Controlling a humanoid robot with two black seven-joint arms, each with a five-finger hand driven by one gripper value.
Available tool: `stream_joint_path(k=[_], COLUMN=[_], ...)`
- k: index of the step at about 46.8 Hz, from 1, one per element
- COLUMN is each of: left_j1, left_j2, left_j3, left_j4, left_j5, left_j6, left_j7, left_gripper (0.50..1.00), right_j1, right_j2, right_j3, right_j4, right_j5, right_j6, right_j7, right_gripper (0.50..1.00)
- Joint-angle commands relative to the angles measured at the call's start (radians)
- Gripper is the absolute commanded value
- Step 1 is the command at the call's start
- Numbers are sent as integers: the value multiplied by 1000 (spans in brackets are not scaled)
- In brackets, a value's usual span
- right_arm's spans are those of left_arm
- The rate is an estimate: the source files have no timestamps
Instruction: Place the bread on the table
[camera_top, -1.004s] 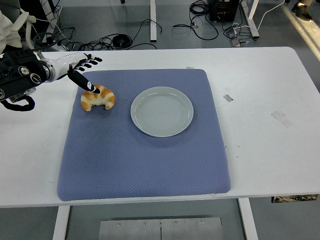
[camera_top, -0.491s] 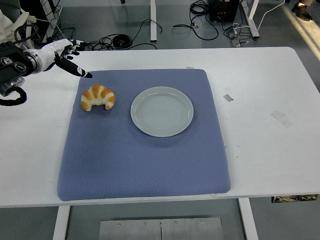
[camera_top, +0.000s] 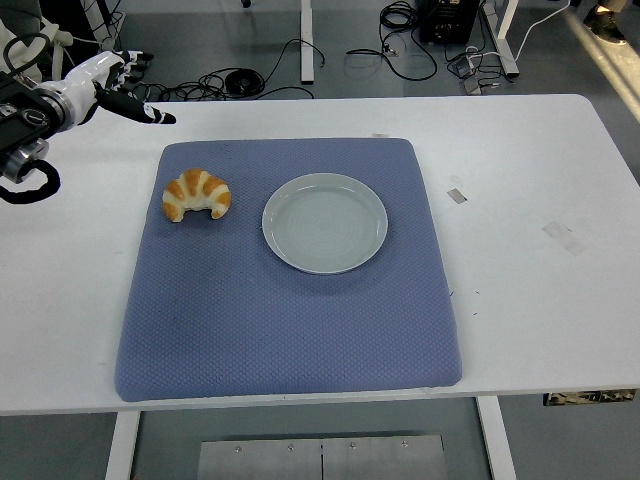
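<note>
A golden croissant (camera_top: 196, 195) lies on the blue mat (camera_top: 290, 300), at its upper left, just left of the empty pale plate (camera_top: 324, 222). My left hand (camera_top: 125, 88) hovers over the table's far left corner, well up and left of the croissant. Its fingers are spread and hold nothing. The right arm does not show.
The white table (camera_top: 530, 250) extends to the right of the mat, with small tape marks (camera_top: 456, 195) on it. Cables (camera_top: 240, 80) lie on the floor beyond the far edge.
My left hand has drawn back up and to the left, away from the croissant it was near a second ago. The croissant stays on the mat.
</note>
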Motion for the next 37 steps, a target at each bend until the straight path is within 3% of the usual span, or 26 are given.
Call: stream_joint_path(k=[1,21,37], left_j1=[3,34,137], left_j2=[-1,-28,-65], left_j3=[-9,-86,-323], left_j4=[2,32,61], left_j5=[-2,-4,-45], left_j6=[2,31,31], left_j7=[-1,-10,-8], left_gripper=[983,983,983], right_j1=[0,0,0], right_j2=[0,0,0], right_j3=[0,0,2], right_j4=[0,0,0], right_j5=[0,0,0], right_j6=[0,0,1], right_j7=[0,0,0], right_gripper=[1000,1000,1000])
